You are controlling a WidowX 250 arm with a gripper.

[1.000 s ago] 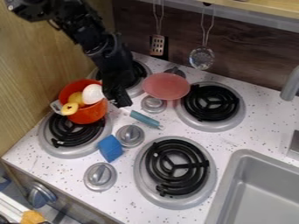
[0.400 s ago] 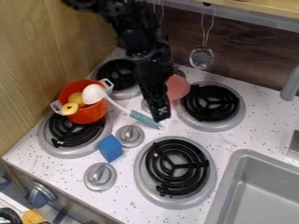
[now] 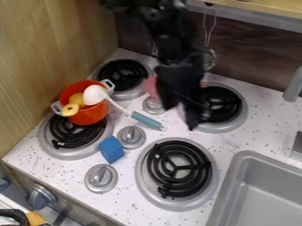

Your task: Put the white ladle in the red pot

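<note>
Camera view, and the black gripper (image 3: 180,117) hangs at three o'clock from the red pot (image 3: 91,114), fingers spread, pale counter (image 3: 247,139) showing through the gap. Look at that white ladle (image 3: 95,95): its bowl sits in the pot's mouth, right up against the rim side, while the handle slants out over the edge toward four o'clock, finishing in a blue-green grip (image 3: 145,119) near the middle of the stovetop. Sharing the pot, two yellow pieces (image 3: 77,99), one of them at the seven o'clock edge. The pot itself stands over a black coil burner (image 3: 73,137), its grey handles at two and nine o'clock.

Down at five o'clock from the pot, there's the blue block (image 3: 111,149), just beside a silver knob (image 3: 131,137). Behind the gripper, a pink plate (image 3: 151,85), partly hidden, pokes out toward eleven o'clock. Another coil burner (image 3: 177,170) lies at six o'clock from the gripper, and between four and five comes the grey sink (image 3: 265,194).
</note>
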